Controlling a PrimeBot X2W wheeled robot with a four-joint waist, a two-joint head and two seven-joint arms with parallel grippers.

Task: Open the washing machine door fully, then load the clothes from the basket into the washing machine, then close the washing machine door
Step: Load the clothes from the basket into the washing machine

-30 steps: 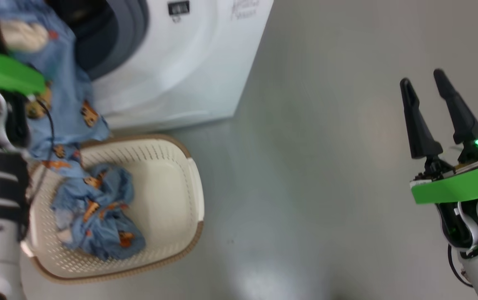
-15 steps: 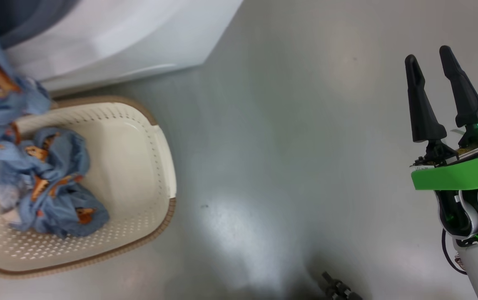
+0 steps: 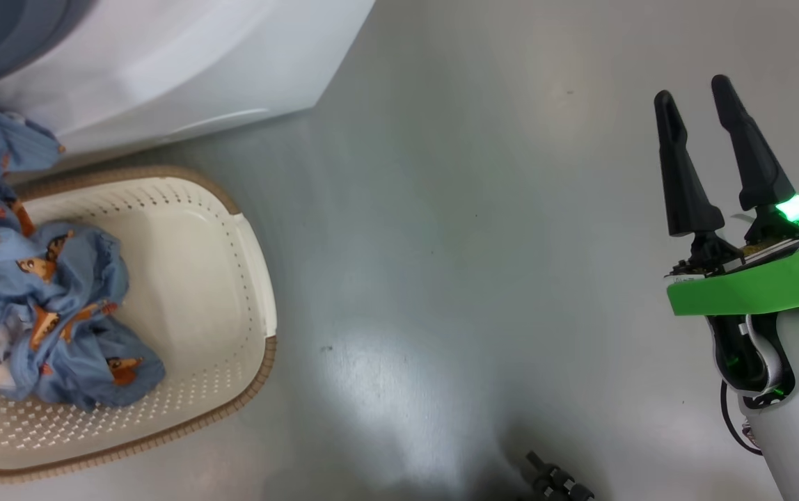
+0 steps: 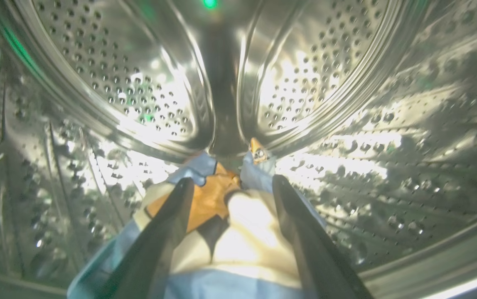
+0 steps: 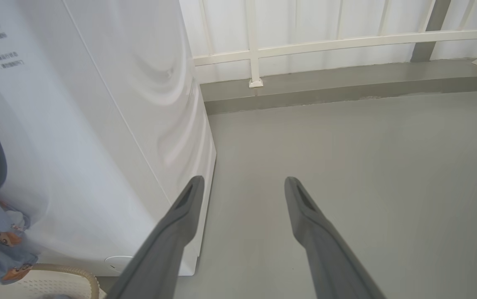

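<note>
Left gripper (image 4: 230, 187) releasing garment (image 4: 222, 232) inside steel drum (image 4: 138, 83), right gripper (image 3: 697, 108) spread over floor (image 3: 455, 243)

basket (image 3: 253, 278) cropped left, washing machine (image 3: 163, 62) cropped

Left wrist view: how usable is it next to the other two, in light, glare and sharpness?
Left wrist view: dim, with hard glare patches on the steel drum, wide-angle bowing, and the garment between the jaws blown out pale. Head view: evenly lit and sharp, with a soft glare patch on the floor. Right wrist view: bright and even, the washing machine side softly reflective.
</note>
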